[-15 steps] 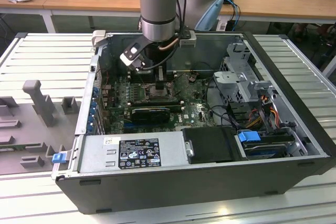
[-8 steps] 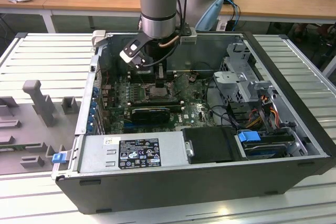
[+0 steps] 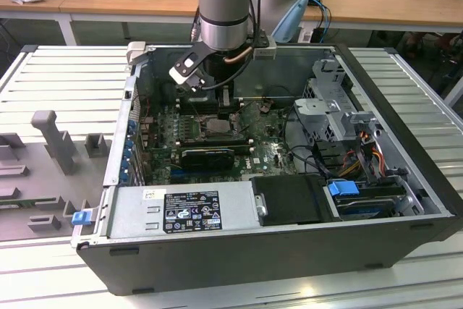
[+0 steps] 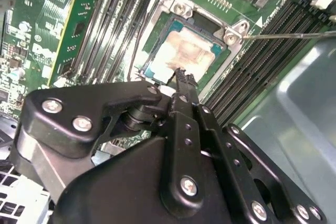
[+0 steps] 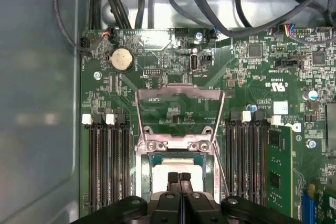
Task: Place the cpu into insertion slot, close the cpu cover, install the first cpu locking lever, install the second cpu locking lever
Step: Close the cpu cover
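The cpu (image 4: 184,51) lies flat in the insertion slot (image 4: 231,43), its pale silvery-cream face up; it also shows in the first wrist view (image 5: 176,163). My gripper (image 4: 184,77) is shut, fingertips pressed together with nothing between them, just above the cpu's near edge (image 5: 179,178). The cpu cover (image 5: 178,94) stands raised on its hinge at the far side of the slot, its window open over the green board. A thin locking lever (image 4: 286,35) sticks out beside the slot. In the exterior view the gripper (image 3: 211,86) reaches down into the case over the slot (image 3: 217,127).
Long black memory slots (image 5: 105,166) flank the socket on both sides (image 5: 252,161). Cables (image 5: 210,3) hang along the case wall beyond the board. A black card (image 3: 208,155), the power supply (image 3: 181,211) and drive cage (image 3: 340,113) fill the open case.
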